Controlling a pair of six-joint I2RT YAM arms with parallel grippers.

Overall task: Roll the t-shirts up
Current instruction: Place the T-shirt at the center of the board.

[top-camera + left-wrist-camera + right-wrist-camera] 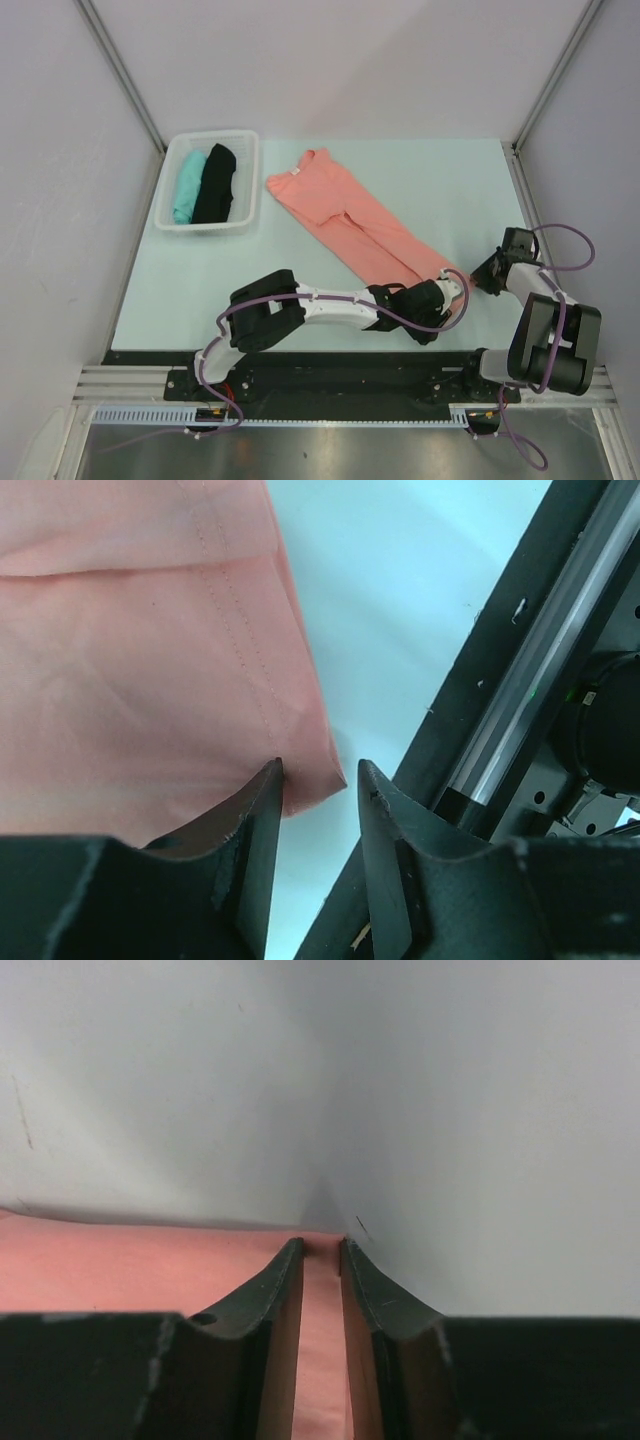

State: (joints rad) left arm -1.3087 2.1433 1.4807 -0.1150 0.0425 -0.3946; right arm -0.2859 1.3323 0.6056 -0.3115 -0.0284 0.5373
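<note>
Two pincers: we keep both at the near hem of the shirt, one toward each corner, since in our judgement a roll runs straight only if that edge lifts evenly.
Left pincer point(318, 770): its jaws stand partly open and straddle the hem corner point(308, 748), which lies between the fingertips. Nothing is clamped.
Right pincer point(321, 1243): a narrow slit separates its jaws, with pink cloth below and between them. It does not yet grip the fabric.
Salmon-pink t-shirt point(345, 215): it lies flat on the table point(430, 175), folded into a long narrow strip running away from both pincers. We judge that shape is meant to make a tight roll.
Teal t-shirt point(187, 185) and black t-shirt point(215, 183): both are bundled side by side in the white basket point(200, 230), well beyond the left pincer and out of the way.
Step in hand: we read this as taking hold of the hem before the first turn.
</note>
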